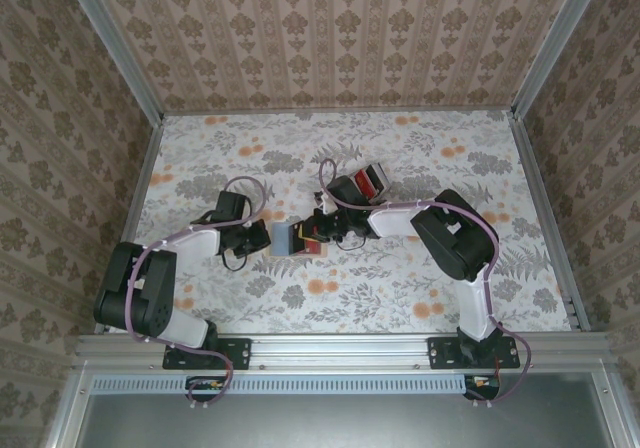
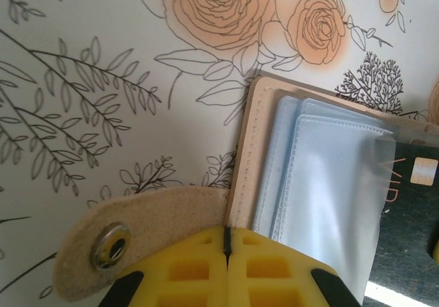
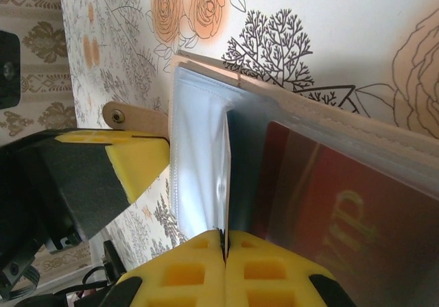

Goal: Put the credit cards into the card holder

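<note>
your left end effector (image 2: 226, 252) is closed, its yellow pads pinched together on the tan near edge of the card holder (image 2: 243, 149), just right of the snap tab (image 2: 137, 238) that sticks out at 9 o'clock. the holder lies opened near the middle of the floral desk (image 1: 450, 148), and its clear sleeves (image 2: 329, 183) face up and fan toward 3 o'clock.

a vip card (image 3: 322, 211) sits at the mouth of those sleeves. one end looks tucked under the plastic and the rest is outside. your right end effector (image 3: 224, 252) is closed narrow on that card's thin edge, coming in from the holder's 3 o'clock side.

further right, at about 1 o'clock from the holder and well apart from it, a small stack of cards (image 1: 372, 180), red and black, waits on the desk.

by my reading you are early to midway: the holder is open and pinned, and one card is part way in but not seated. you have yet to push it home, and the waiting stack has yet to go in. i cannot tell whether any sleeve already holds a card.
</note>
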Robot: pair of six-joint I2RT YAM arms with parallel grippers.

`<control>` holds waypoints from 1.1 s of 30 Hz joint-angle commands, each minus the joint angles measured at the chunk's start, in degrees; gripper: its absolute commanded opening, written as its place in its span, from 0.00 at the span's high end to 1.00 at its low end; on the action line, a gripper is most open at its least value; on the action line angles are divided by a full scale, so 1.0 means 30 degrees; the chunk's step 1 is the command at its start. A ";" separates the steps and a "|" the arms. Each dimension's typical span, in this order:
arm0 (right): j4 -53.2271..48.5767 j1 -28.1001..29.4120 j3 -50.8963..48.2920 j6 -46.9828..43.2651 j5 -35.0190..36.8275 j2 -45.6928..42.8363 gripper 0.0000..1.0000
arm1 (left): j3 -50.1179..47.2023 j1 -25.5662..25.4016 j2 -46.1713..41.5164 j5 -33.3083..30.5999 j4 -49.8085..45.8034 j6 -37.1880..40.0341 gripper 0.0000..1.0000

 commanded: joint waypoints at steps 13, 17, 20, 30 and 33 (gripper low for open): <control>-0.1270 0.0042 0.0868 -0.0988 0.0739 0.0598 0.96 | -0.0111 -0.1303 0.0832 -0.0364 -0.0174 -0.0930 1.00; -0.1466 0.0128 0.0894 -0.1173 0.1547 0.0481 0.96 | -0.0184 -0.1670 0.0758 -0.0450 -0.0200 -0.1294 1.00; -0.2071 0.0478 0.1184 -0.1663 0.2375 0.0465 0.96 | -0.0709 -0.2154 0.0984 -0.0410 0.0705 -0.2079 1.00; -0.3670 0.0829 0.1701 -0.2742 0.3774 0.0433 0.87 | -0.0971 -0.2605 0.0990 -0.0987 0.0989 -0.2648 1.00; -0.4174 0.0822 0.1663 -0.3108 0.4236 0.0059 0.80 | -0.0557 -0.2593 0.0869 -0.1182 0.0299 -0.2284 1.00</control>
